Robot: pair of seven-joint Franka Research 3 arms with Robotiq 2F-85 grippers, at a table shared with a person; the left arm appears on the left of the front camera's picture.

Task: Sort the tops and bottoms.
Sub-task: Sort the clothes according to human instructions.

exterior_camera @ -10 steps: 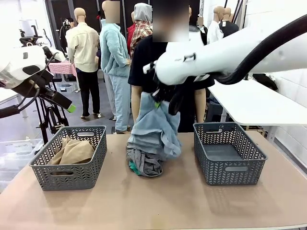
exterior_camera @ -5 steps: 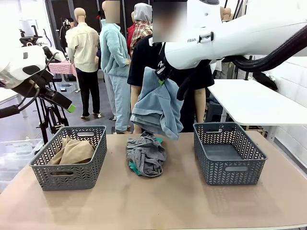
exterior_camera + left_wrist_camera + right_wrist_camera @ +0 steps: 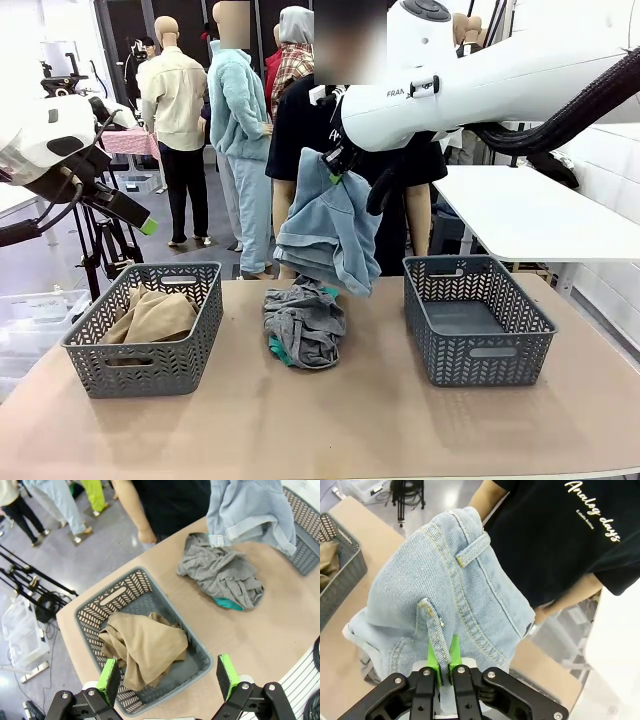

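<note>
My right gripper is shut on the light blue denim bottoms, which hang above the table's middle, clear of the pile. Its green pads pinch a thick seam of the denim. Below lies a grey top bunched over a teal-green top. The khaki-tan top rests in the left basket. My left gripper hangs open high over that basket, the khaki top beneath it. At the front view's left edge, one green-tipped finger of the left gripper sticks out.
A grey basket with nothing in it stands at the table's right. A person in a black printed T-shirt stands at the far side behind the hanging denim. A white table lies beyond at the right.
The right arm lifted the denim up off the grey pile and now holds it hanging slightly lower than half a second ago. The left arm stayed still.
</note>
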